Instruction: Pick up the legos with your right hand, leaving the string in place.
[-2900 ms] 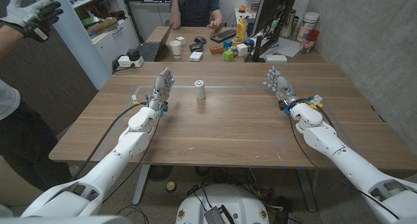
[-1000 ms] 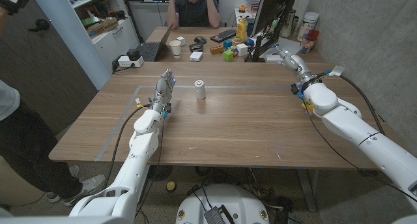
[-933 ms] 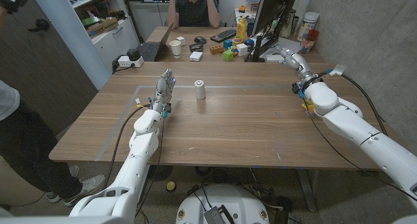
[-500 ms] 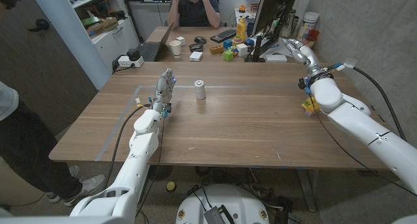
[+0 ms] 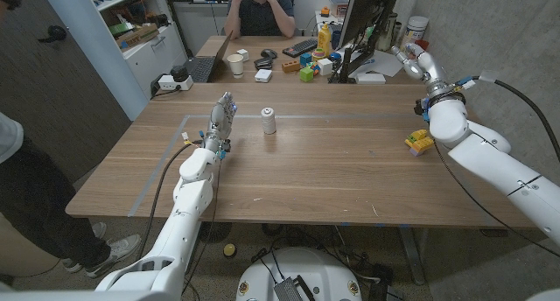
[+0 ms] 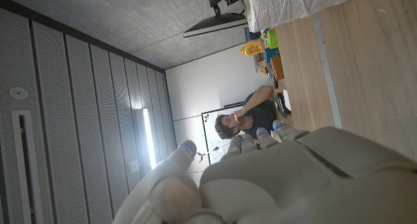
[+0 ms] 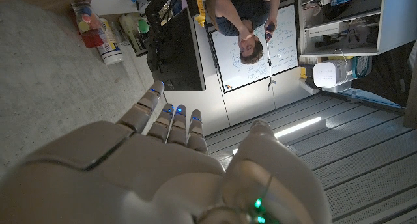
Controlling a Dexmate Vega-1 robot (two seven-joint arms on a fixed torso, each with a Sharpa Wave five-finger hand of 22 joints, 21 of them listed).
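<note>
Legos (image 5: 419,142) on table (image 5: 315,174), beside raised, empty right hand (image 5: 415,61).

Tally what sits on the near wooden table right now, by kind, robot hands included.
Lego clusters (yellow and green), beside the right arm: 1
White spools of string, upright near the table's middle: 1
Robot hands: 2, the left hand over the table, the right hand raised past the far edge, holding nothing
Total: 4

Small yellow-and-green lego cluster (image 5: 419,142) at table's right edge: piece count unclear, in full view beside right forearm
</note>
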